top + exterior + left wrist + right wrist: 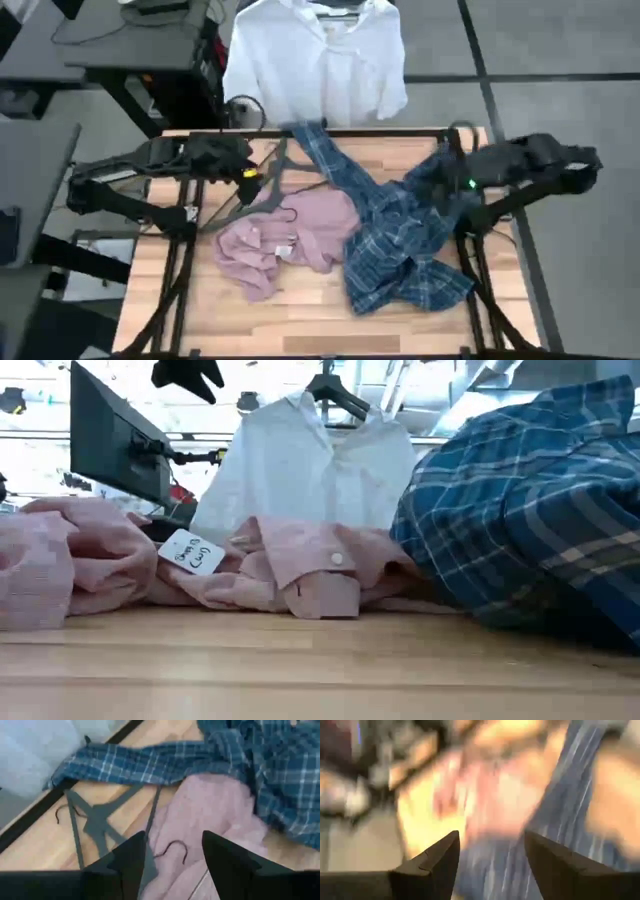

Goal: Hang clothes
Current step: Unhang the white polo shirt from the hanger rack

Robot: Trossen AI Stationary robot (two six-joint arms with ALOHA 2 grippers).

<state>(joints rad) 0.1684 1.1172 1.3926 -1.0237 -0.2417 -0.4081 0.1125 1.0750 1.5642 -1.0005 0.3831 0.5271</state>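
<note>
The white shirt (315, 65) hangs on a dark hanger (335, 395) behind the table's far edge. The dusty pink shirt (290, 240) lies crumpled at the table's middle. The blue-and-white plaid shirt (400, 235) lies over the pink shirt's right side, one sleeve reaching the far edge. Thin dark hangers (250, 195) lie on the table behind the pink shirt, and one hook (175, 851) rests on the pink cloth. My left gripper (174, 860) is open above that hook and touches nothing. My right gripper (492, 860) is open and empty over the plaid shirt's right part (520, 865).
A paper tag (192, 552) lies on the pink shirt. A monitor on an arm (110, 435) stands beyond the far left edge. Bare wood (300, 315) shows along the near edge, and dark frame rails (180, 270) run along both sides.
</note>
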